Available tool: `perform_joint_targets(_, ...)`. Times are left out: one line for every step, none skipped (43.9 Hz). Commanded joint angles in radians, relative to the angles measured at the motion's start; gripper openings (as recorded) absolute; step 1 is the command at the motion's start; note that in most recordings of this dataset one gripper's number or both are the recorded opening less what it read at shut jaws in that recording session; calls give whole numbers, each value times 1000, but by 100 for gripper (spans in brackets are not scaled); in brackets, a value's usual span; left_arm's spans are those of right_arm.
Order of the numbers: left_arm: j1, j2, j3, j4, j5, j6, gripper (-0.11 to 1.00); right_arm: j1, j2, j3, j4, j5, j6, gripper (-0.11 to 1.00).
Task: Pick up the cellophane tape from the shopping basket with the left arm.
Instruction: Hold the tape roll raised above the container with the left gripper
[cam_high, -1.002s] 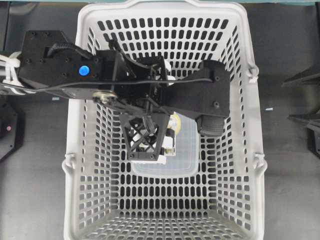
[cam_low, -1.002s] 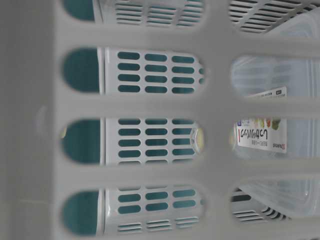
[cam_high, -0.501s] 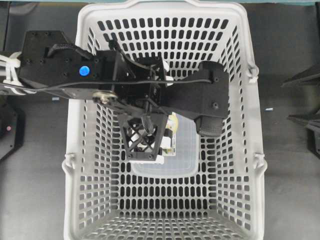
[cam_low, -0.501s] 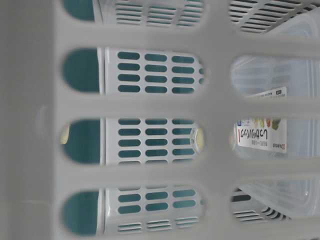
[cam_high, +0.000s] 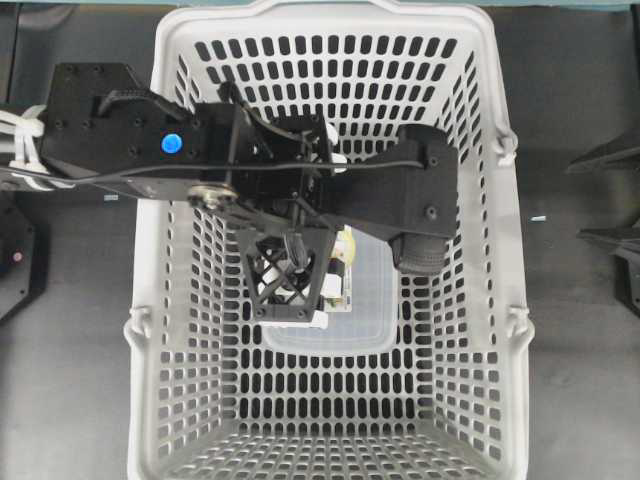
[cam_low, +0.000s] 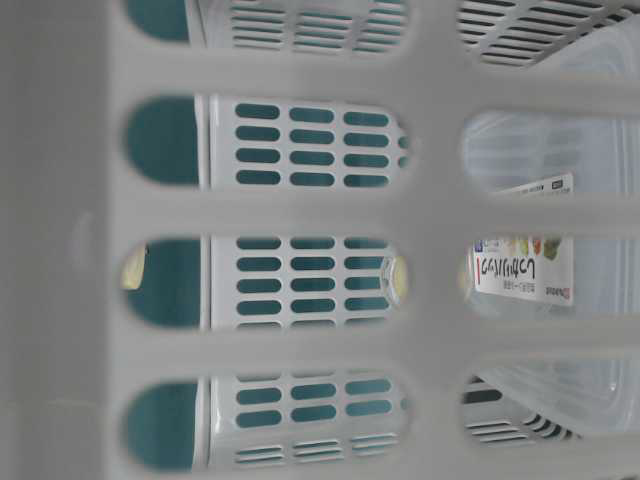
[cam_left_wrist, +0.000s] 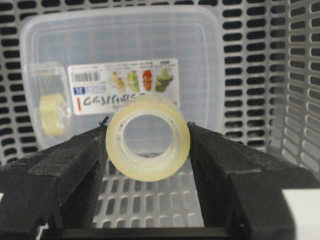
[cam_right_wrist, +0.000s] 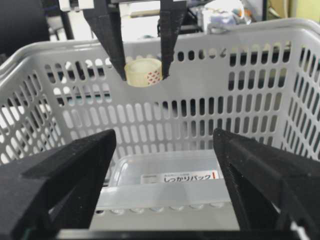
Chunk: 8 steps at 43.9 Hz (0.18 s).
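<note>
The left gripper (cam_left_wrist: 147, 145) holds the cellophane tape (cam_left_wrist: 147, 145) between its jaws, lifted above the shopping basket (cam_right_wrist: 240, 75) floor. Below lies a clear box (cam_left_wrist: 120, 60) whose label (cam_right_wrist: 187, 177) reads "しっかりパック". The right gripper (cam_right_wrist: 165, 165) stands with jaws wide, empty.

The cellophane tape (cam_left_wrist: 148, 137), a pale-yellow translucent roll, sits clamped between the left gripper (cam_left_wrist: 147, 150) fingers, its open core facing the wrist camera. It hangs above the light-grey, slotted shopping basket (cam_high: 505, 250), whose floor lies below the fingertips.
</note>
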Motion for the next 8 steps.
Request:
perform_joint_targets(-5,-12,-8,3,-3,2,52,2,6,-11,3,-9,3,76)
perform_joint_targets(-3,-12,-8,3,-2,2,52,2,6,-11,5,-9,3,76)
perform_joint_targets(-3,-12,-8,3,-2,2,52,2,6,-11,3,-9,3,76)
perform_joint_targets(-5,-12,-8,3,-2,2,52,2,6,-11,5,-9,3,76)
perform_joint_targets(-5,-12,-8,3,-2,2,52,2,6,-11,5,-9,3,76)
perform_joint_targets(-3,-12,-8,3,-2,2,52,2,5,-11,5,-9,3,76)
perform_joint_targets(-5,-12,-8,3,-2,2,52,2,6,-11,3,-9,3,76)
perform_joint_targets(-5,-12,-8,3,-2,2,52,2,5,-11,3,-9,3,76)
